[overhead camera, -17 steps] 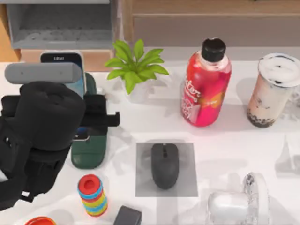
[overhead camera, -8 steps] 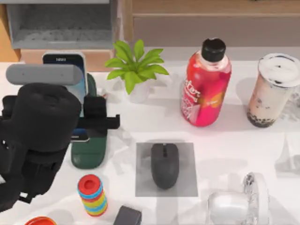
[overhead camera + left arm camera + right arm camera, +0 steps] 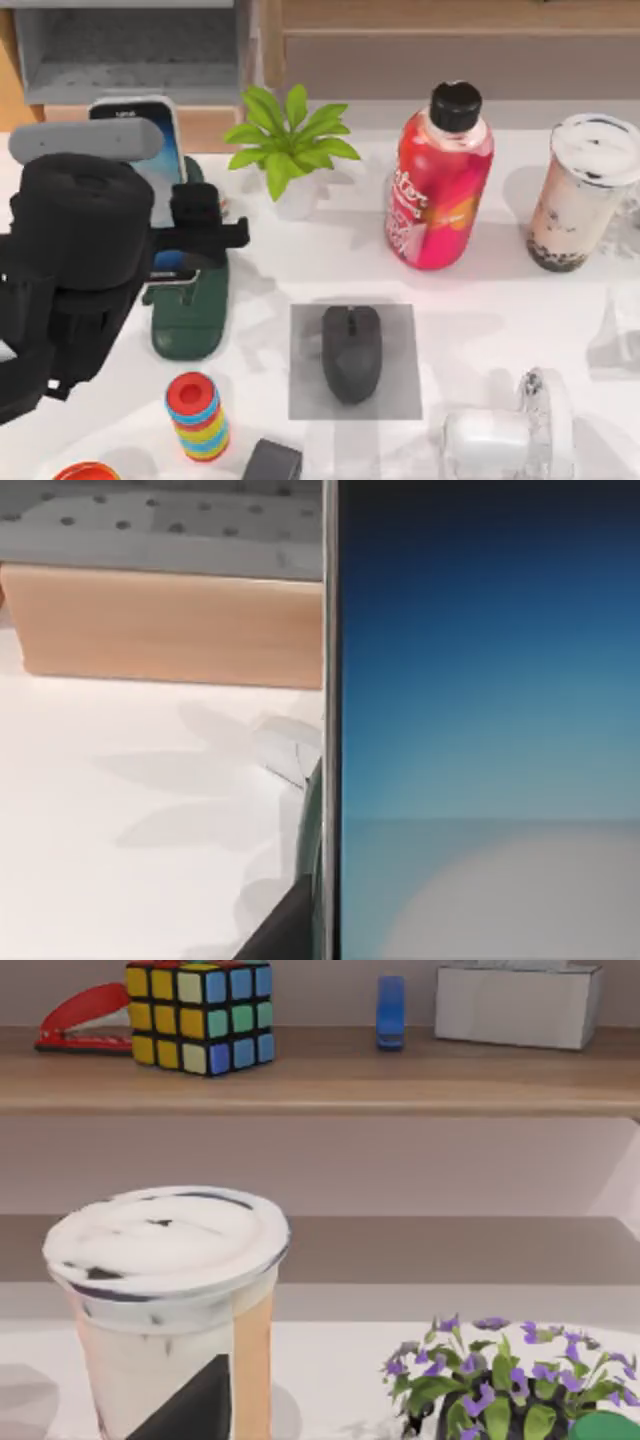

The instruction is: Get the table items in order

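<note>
Change: since a second ago the left arm has shifted toward the back-left of the table, and the smartphone has travelled with it, its top edge now nearer the wooden ledge at the back; the mouse, cup and bottle lie as before.
Smartphone [image 3: 150,170]: clamped across its lower part by the left gripper [image 3: 196,240], tilted up over the dark green stand [image 3: 190,315] with its screen lit blue-white; in the left wrist view the screen [image 3: 490,720] sits right up against the camera.
Left gripper: fingers closed on the phone's sides, hovering above the stand at the table's left side; the bulky black arm trails off behind it toward the left edge.
Mouse [image 3: 351,352]: dark grey, lying on a grey square pad [image 3: 400,400], to the right of the left gripper and nearer the front.
Milk-tea cup [image 3: 580,195]: upright at the back right, well apart from the left gripper; in the right wrist view the cup [image 3: 170,1310] stands close ahead, white lid on.
Right gripper: I cannot tell where it is or how its fingers stand.
Table [image 3: 300,270]: white, carrying everything.
Red bottle [image 3: 438,185]: upright between the cup and a small green plant [image 3: 290,145], which stands just right of the left gripper.
Stacked coloured rings [image 3: 197,415]: in front of the stand.
</note>
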Controlling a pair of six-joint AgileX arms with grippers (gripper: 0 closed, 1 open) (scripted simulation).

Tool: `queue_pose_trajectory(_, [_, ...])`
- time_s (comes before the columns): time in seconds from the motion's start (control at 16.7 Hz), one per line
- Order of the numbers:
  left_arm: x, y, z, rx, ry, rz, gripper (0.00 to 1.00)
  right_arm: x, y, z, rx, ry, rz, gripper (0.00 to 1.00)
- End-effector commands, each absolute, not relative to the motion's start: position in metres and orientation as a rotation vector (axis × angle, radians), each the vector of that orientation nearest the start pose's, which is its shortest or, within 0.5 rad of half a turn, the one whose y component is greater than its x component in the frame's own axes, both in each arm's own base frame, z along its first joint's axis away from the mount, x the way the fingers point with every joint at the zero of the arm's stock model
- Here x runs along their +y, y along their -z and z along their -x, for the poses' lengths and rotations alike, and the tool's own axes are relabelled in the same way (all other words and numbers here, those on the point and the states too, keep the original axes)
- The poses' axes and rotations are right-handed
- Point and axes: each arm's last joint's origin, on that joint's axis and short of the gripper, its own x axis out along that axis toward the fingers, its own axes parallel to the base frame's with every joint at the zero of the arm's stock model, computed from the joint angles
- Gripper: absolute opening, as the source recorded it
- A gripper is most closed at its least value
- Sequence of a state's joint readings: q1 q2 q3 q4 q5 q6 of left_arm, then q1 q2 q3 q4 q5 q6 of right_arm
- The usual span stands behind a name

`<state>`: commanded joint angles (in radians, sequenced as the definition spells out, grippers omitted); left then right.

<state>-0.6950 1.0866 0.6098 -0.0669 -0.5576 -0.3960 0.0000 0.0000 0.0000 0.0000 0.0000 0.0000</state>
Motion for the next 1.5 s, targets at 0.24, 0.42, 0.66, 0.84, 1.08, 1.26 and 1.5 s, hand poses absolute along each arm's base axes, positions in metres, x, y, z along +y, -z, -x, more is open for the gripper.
queue_pose_trajectory(0.24, [-0.141, -0.215, -0.203, 0.458, 0.012, 0.024, 0.0, -0.001, -0.16, -0.106, 0.0, 0.0, 0.0, 1.0])
queue_pose_trajectory(0.42, [-0.143, -0.212, -0.207, 0.456, 0.005, -0.001, 0.0, -0.001, -0.16, -0.106, 0.0, 0.0, 0.0, 1.0])
queue_pose_trajectory(0.66, [-0.143, -0.212, -0.207, 0.456, 0.005, -0.001, 0.08, -0.001, -0.16, -0.106, 0.0, 0.0, 0.0, 1.0])
queue_pose_trajectory(0.84, [-0.143, -0.212, -0.207, 0.456, 0.005, -0.001, 0.3, -0.001, -0.16, -0.106, 0.0, 0.0, 0.0, 1.0])
queue_pose_trajectory(1.08, [-0.143, -0.212, -0.207, 0.456, 0.005, -0.001, 0.6, -0.001, -0.16, -0.106, 0.0, 0.0, 0.0, 1.0])
queue_pose_trajectory(1.26, [-0.143, -0.212, -0.207, 0.456, 0.005, -0.001, 0.83, -0.001, -0.16, -0.106, 0.0, 0.0, 0.0, 1.0])
queue_pose_trajectory(1.5, [-0.143, -0.212, -0.207, 0.456, 0.005, -0.001, 1.0, -0.001, -0.16, -0.106, 0.0, 0.0, 0.0, 1.0])
